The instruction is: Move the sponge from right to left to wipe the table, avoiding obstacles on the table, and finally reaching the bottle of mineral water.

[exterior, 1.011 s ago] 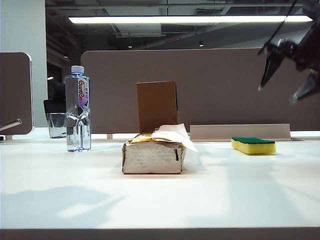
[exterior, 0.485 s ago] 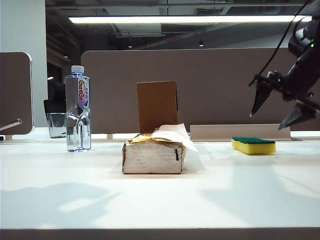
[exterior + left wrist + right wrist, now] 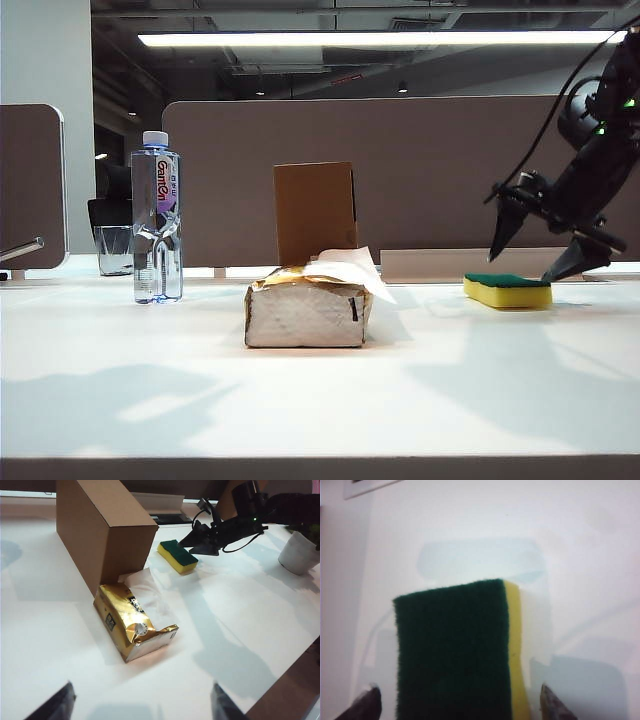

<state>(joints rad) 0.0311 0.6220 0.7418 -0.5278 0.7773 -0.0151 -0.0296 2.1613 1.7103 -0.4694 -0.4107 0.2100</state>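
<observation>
The sponge, yellow with its green layer facing up, lies flat on the white table at the right. My right gripper hangs open just above it. In the right wrist view its fingertips stand either side of the sponge with gaps, not touching. The bottle of mineral water stands upright at the far left. Between them are the obstacles: the tissue pack and the brown cardboard box behind it. My left gripper is open and empty, high over the table near the tissue pack.
A short glass cup stands behind the bottle. A white plant pot sits beyond the sponge near the table's right edge. A low grey ledge and brown partition run along the back.
My right gripper has come down and leftward from high at the right, until its open fingers hang over the sponge. Sponge, obstacles and bottle have not moved.
</observation>
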